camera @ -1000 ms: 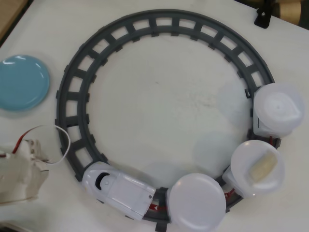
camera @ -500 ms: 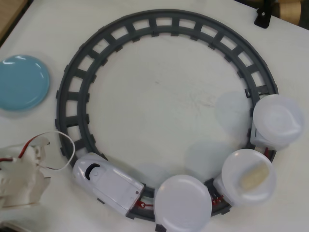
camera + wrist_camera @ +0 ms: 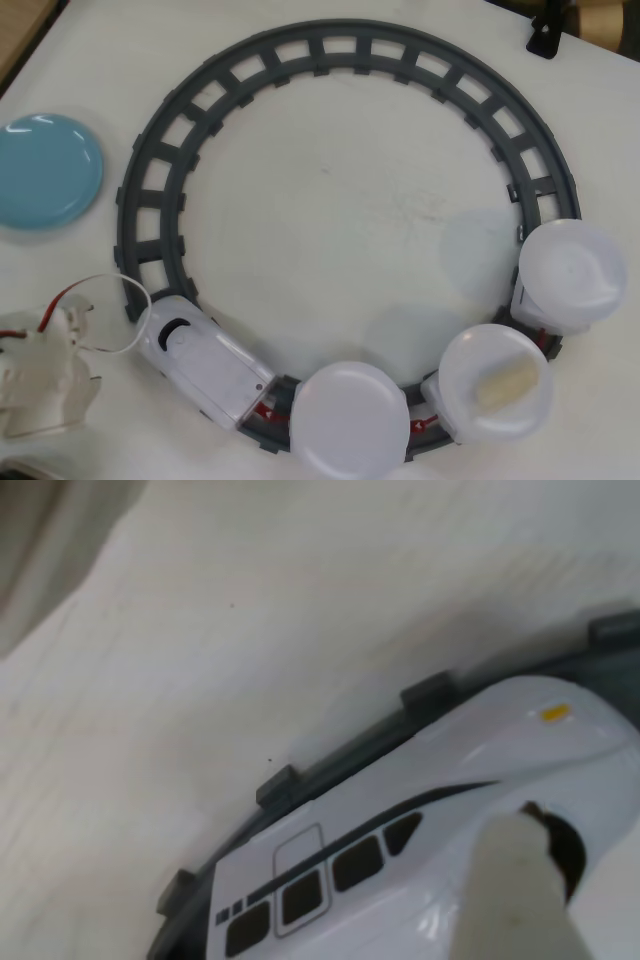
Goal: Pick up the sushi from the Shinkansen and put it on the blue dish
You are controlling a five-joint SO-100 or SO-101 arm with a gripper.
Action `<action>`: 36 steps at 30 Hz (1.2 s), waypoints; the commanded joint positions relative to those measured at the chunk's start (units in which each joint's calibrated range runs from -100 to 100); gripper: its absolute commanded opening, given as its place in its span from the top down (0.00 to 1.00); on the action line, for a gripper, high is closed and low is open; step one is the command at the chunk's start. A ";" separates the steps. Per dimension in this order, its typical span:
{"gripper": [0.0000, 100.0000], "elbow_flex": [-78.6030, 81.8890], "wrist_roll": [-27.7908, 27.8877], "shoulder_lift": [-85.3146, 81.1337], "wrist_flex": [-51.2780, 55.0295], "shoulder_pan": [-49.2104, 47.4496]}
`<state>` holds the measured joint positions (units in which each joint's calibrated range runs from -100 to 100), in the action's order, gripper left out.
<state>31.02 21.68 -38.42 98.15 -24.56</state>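
Overhead, the Shinkansen (image 3: 205, 365) sat on the lower left bend of the grey circular track (image 3: 165, 160), its nose pointing up and left, with 3 plate-topped cars curving behind it along the bottom and right of the ring. The sushi (image 3: 505, 385) lay tilted on the plate of the 2nd car (image 3: 497, 382), while the 1st car's plate (image 3: 350, 419) and the 3rd car's plate (image 3: 573, 274) looked bare. The blue dish (image 3: 47, 171) rested on the table (image 3: 350, 210) at the left edge, outside the track and well apart from the sushi. The end effector (image 3: 45, 375) hung at the lower left, just beside the train's nose; I could not tell how far its fingers were parted, and nothing showed in its hold. In the wrist view a pale finger (image 3: 525, 895) stood close over the train's windowed side (image 3: 400, 830).
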 commanded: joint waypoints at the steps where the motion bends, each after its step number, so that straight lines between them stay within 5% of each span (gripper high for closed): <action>1: 0.72 -1.17 2.43 -1.10 1.08 5.28; 17: 0.72 -8.56 14.73 -0.28 0.41 30.46; 24: 0.72 -8.02 17.92 1.63 -9.19 42.25; 36: 0.72 -27.41 16.56 26.44 -9.11 46.04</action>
<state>12.44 38.64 -16.24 88.66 20.47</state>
